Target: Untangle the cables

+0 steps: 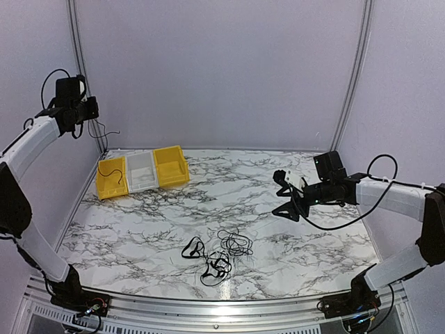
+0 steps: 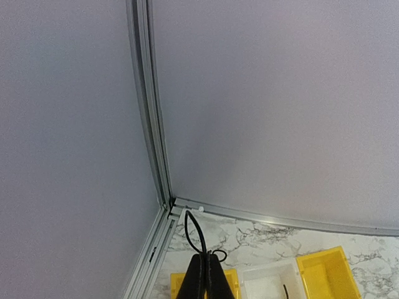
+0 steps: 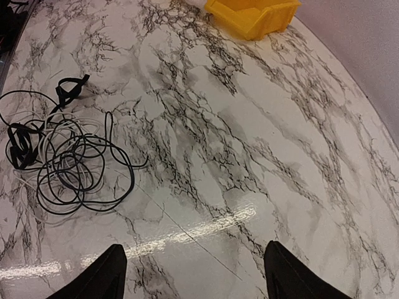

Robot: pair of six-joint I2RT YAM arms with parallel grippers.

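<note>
A tangle of thin black cables and one white cable (image 1: 217,253) lies on the marble table near the front middle; it also shows at the left of the right wrist view (image 3: 59,156). My left gripper (image 1: 85,124) is raised high at the far left, shut on a thin black cable (image 2: 198,235) that loops up from between its fingertips; the cable's length hangs below it (image 1: 103,149). My right gripper (image 1: 286,207) hovers over the table at the right, open and empty, its fingers (image 3: 93,277) wide apart, well right of the tangle.
Three bins stand at the back left: a yellow bin (image 1: 111,178) with a black cable in it, a white bin (image 1: 142,171), and a yellow bin (image 1: 171,165). Grey walls and aluminium frame posts (image 2: 149,112) enclose the table.
</note>
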